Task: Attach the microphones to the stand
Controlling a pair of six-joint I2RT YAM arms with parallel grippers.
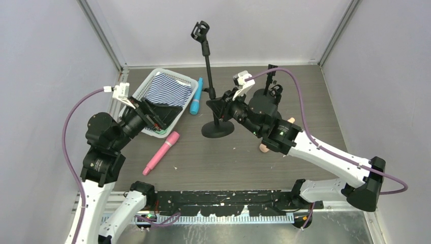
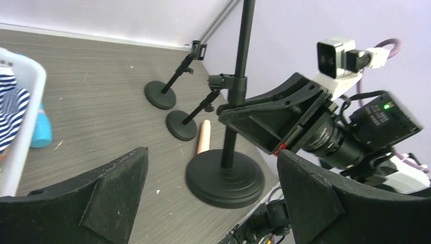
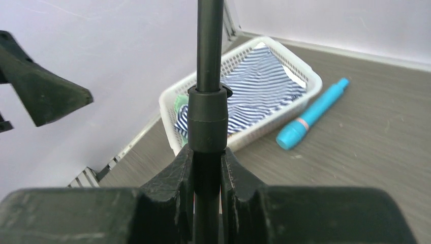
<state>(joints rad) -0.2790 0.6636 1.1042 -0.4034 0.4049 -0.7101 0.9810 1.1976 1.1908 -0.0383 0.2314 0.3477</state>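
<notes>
A tall black stand (image 1: 208, 66) with a clip (image 1: 200, 29) on top rises from a round base (image 1: 217, 128). My right gripper (image 1: 217, 108) is shut on its pole (image 3: 209, 61), fingers (image 3: 175, 170) pressed on both sides just under a collar. Left of the base, over the basket's near corner, my left gripper (image 1: 160, 119) stands open and empty, its fingers (image 2: 96, 195) wide apart. The blue microphone (image 1: 196, 96) lies beside the basket. The pink microphone (image 1: 161, 152) lies right of the left arm. The peach microphone (image 2: 204, 136) lies right of the base, mostly hidden under the right arm in the top view.
A white basket (image 1: 189, 81) holding striped cloth sits at the back left. Two short black stands (image 2: 160, 95) (image 2: 181, 125) stand right of the tall one, near the right arm. Grey walls close in on three sides.
</notes>
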